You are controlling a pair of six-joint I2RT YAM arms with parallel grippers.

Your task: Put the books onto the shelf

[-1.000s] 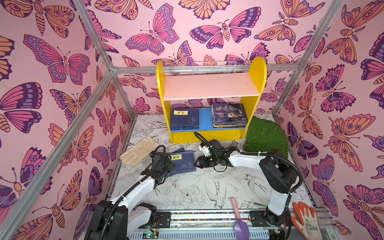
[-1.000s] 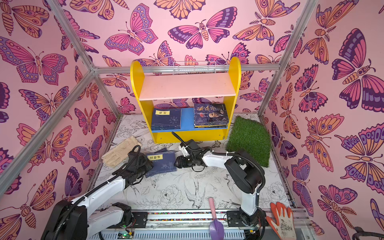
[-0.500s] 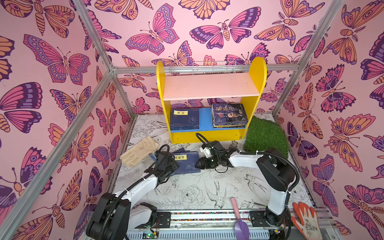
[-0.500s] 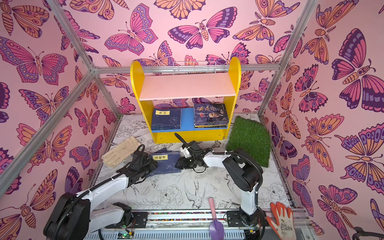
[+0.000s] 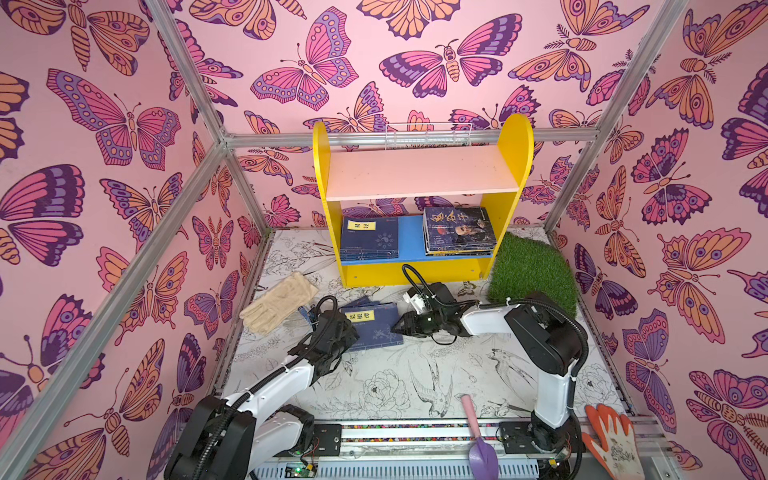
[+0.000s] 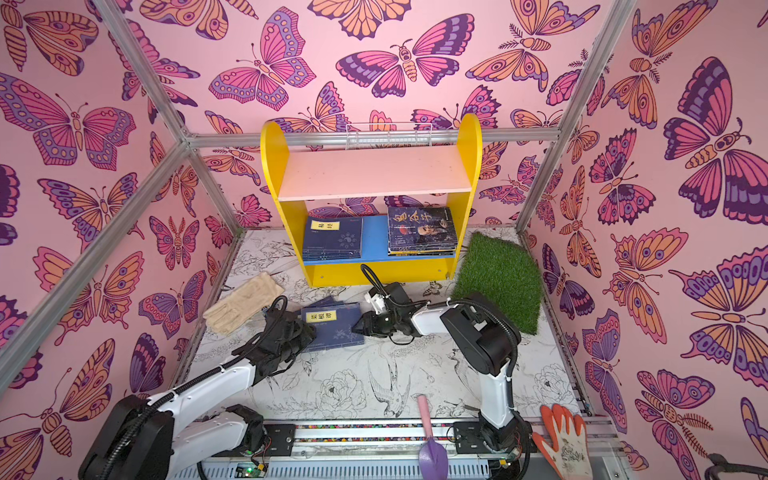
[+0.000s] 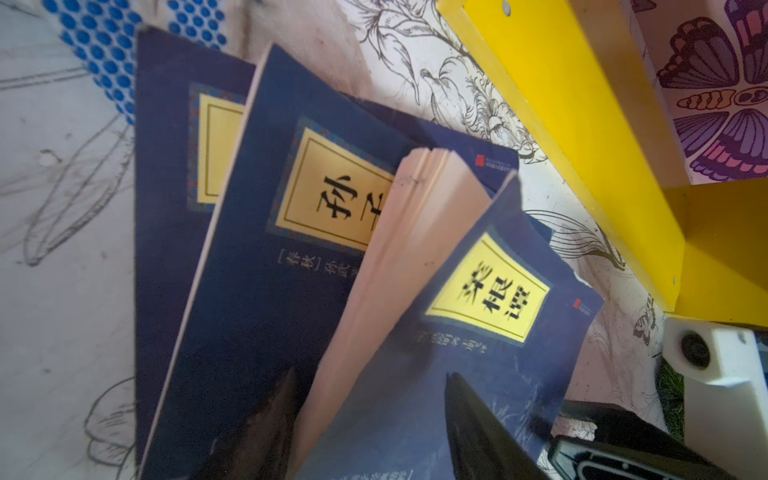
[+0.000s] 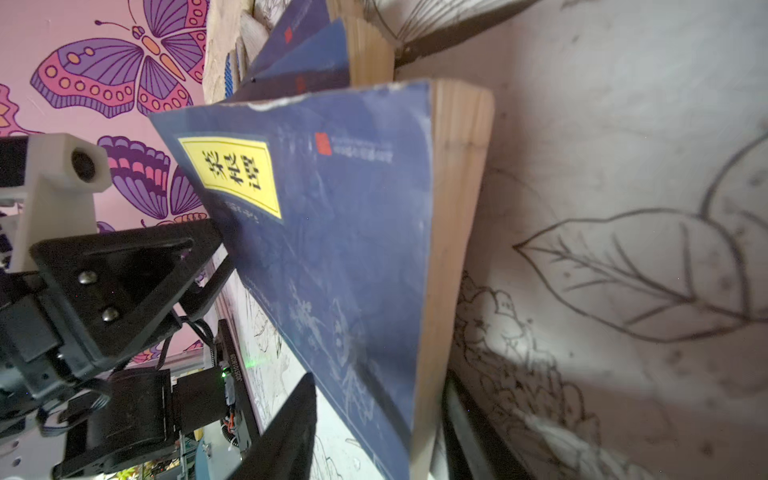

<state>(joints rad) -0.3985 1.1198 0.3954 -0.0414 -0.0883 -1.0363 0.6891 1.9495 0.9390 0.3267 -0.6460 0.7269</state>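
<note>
The shelf (image 5: 515, 149) stands at the back. Its blue lower board carries a navy stack of books (image 5: 370, 239) and a portrait-cover stack (image 5: 459, 230). Three more navy books lie overlapped on the table; the top one (image 5: 374, 328) (image 7: 478, 332) has a yellow label and is tilted up. My left gripper (image 5: 347, 332) (image 7: 370, 374) is open at that book's left edge, one finger over the cover and the other beside the page edge. My right gripper (image 5: 401, 326) (image 8: 378, 378) is open astride its right edge, one finger under the pages, the other just clear of the cover.
A beige glove (image 5: 278, 303) lies left of the pile, and a blue-dotted cloth (image 7: 104, 41) shows beside the books. A green turf mat (image 5: 532, 270) sits right of the shelf. A purple trowel (image 5: 478, 432) and an orange glove (image 5: 611, 440) lie at the front rail.
My left gripper has moved right against the pile, and the top book has shifted slightly right. My right gripper's jaws have narrowed around the book's edge.
</note>
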